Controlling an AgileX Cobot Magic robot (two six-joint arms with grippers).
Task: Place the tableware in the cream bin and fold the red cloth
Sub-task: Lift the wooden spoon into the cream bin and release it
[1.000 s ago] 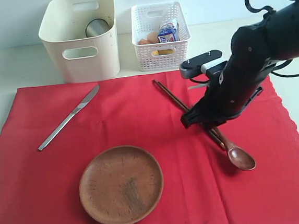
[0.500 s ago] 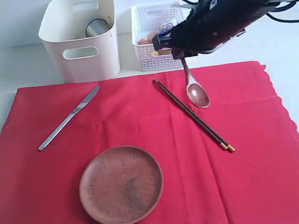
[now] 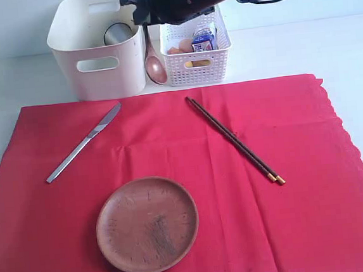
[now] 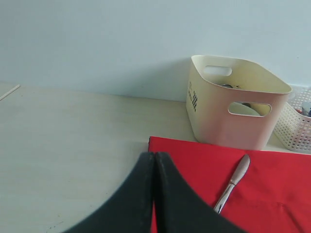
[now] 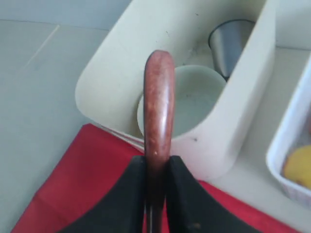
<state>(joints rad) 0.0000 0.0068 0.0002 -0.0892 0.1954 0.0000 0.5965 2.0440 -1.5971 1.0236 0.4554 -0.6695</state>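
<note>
Right wrist view gives us the right tool (image 5: 156,170) clamped on the brown wooden spoon (image 5: 158,102), which hangs beside the cream bin (image 5: 112,73) at the far edge of the tabletop (image 3: 326,40) (white bowl (image 5: 199,102) and steel cup (image 5: 233,43) lie inside). Next, we judge: carry it over the rim, then release.

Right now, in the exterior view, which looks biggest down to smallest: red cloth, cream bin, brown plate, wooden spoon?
1. red cloth, by far.
2. cream bin and brown plate look alike; the bin sits farther back, so I won't rank them.
3. wooden spoon, smallest.
</note>
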